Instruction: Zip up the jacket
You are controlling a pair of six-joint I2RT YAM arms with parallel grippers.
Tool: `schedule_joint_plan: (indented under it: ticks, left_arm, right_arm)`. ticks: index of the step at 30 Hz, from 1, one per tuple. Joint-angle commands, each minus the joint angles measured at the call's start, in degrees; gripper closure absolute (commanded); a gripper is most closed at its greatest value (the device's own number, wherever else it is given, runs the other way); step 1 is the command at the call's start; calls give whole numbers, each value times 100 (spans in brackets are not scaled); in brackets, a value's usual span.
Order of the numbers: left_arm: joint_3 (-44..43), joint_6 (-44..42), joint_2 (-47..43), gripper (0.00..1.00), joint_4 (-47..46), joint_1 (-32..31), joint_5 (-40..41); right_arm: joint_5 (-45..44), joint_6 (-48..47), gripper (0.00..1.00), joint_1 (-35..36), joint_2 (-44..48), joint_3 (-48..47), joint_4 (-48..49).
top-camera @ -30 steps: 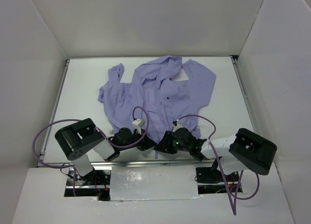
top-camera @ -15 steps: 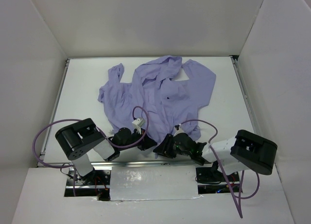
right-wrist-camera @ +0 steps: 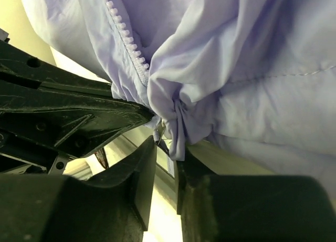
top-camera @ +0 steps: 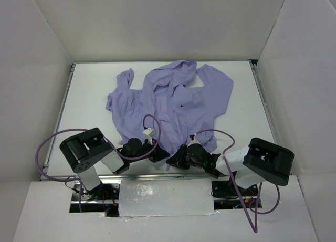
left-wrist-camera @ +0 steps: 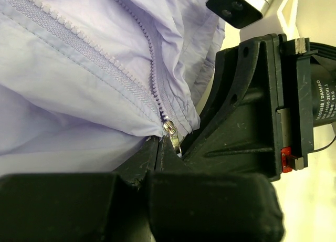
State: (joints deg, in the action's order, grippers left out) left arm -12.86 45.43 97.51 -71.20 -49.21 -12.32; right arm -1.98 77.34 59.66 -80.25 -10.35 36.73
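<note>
Jacket [top-camera: 168, 100] sprawls centre, hem [left-wrist-camera: 131, 129] at 6 o'clock. Thin, floppy, prob. slippery; take hem beside zip pull [left-wrist-camera: 172, 133]. L gripper [left-wrist-camera: 157, 150] pinches hem; R gripper [right-wrist-camera: 165, 150] narrow round bunched fabric, grip unclear.

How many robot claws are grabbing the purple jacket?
2. The left gripper is shut on the jacket at its near hem, by the zipper slider; the right gripper, just beside it, is closing round bunched fabric there.
</note>
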Motion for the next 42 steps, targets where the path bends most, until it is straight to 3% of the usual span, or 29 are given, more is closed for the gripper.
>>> schedule_joint_plan:
  ticks: [1, 12, 14, 19, 26, 42]
  left_arm:
    - [-23, 10, 22, 100, -518, 8, -104]
    - [-50, 54, 127, 100, -685, 8, -210]
    - [-32, 45, 127, 100, -685, 8, -201]
    - [-15, 19, 127, 100, -685, 8, -192]
    - [56, -60, -4, 100, -720, 17, -201]
    - [38, -8, 303, 100, -1238, 8, -614]
  right_arm:
    - [-180, 0, 74, 55, 17, -29, -52]
    - [-400, 141, 93, 81, 132, 165, 167]
    - [-382, 150, 100, 72, 62, 112, 203]
    - [-268, 290, 100, 81, 175, 51, 142]
    - [-356, 352, 100, 81, 711, -117, -693]
    - [-435, -263, 100, -156, 765, -195, -702]
